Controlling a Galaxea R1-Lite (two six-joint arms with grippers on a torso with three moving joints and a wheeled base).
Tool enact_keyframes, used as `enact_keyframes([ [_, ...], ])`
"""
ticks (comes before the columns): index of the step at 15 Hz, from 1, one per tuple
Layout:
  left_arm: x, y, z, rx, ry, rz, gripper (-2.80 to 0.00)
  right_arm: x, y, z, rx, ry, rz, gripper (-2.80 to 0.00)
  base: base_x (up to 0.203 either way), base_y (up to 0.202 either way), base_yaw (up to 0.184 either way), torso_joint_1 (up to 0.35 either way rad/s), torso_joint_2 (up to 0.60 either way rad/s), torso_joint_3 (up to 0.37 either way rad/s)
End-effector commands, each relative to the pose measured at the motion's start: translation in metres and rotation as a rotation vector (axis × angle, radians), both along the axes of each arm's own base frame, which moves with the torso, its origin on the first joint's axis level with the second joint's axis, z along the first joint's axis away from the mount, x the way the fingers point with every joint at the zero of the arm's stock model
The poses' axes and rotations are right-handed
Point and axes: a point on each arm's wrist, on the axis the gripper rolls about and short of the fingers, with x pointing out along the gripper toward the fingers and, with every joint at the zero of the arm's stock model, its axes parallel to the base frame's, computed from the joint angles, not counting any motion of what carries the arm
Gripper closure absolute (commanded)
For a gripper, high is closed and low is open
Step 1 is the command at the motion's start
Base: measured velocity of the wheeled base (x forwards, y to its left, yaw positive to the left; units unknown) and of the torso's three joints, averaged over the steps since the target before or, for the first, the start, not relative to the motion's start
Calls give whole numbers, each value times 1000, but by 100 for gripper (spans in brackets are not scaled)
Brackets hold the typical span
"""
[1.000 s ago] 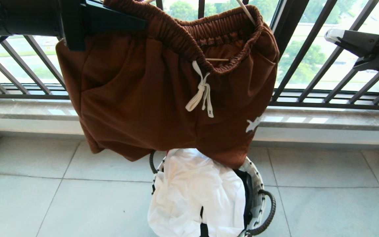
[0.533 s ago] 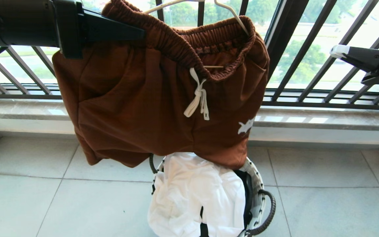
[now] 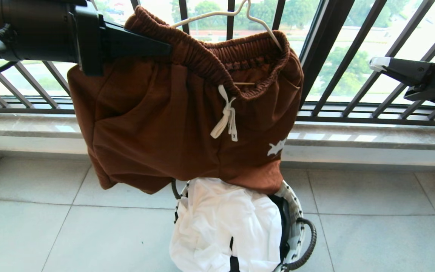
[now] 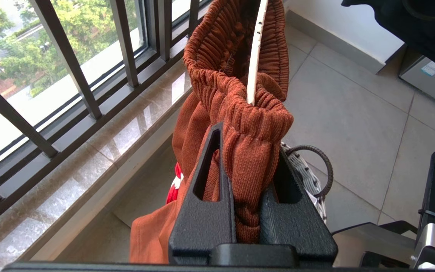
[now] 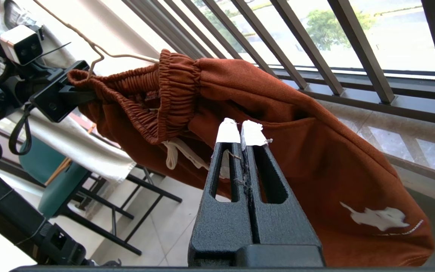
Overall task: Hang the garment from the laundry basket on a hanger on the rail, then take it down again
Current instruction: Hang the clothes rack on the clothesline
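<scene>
No readable text anywhere. The shorts carry a white animal-shaped print on one leg, with a thin line of tiny white lettering beside it, too small to make out. A small label sits on a grey cabinet in the left wrist view, illegible. No brands, numbers or signs

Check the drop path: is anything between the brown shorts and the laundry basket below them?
Nothing visible stands in the gap. The shorts hang on the hanger, the left gripper clamped on the waistband, directly above the basket. The basket already holds a white cloth. The right gripper is shut, off to the side.
</scene>
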Motion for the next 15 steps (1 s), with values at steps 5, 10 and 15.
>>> enact_keyframes([
  [5,4,-2,-1,6,3,2,0,2,6,-4,-13,-8,23,0,0,0,0,1,1,61],
  [10,-1,1,2,1,-8,4,0,1,7,-11,-36,-27,20,0,0,0,0,3,2,198],
  [15,-6,3,2,1,-11,3,0,1,8,-13,-46,-34,19,0,0,0,0,1,1,202],
])
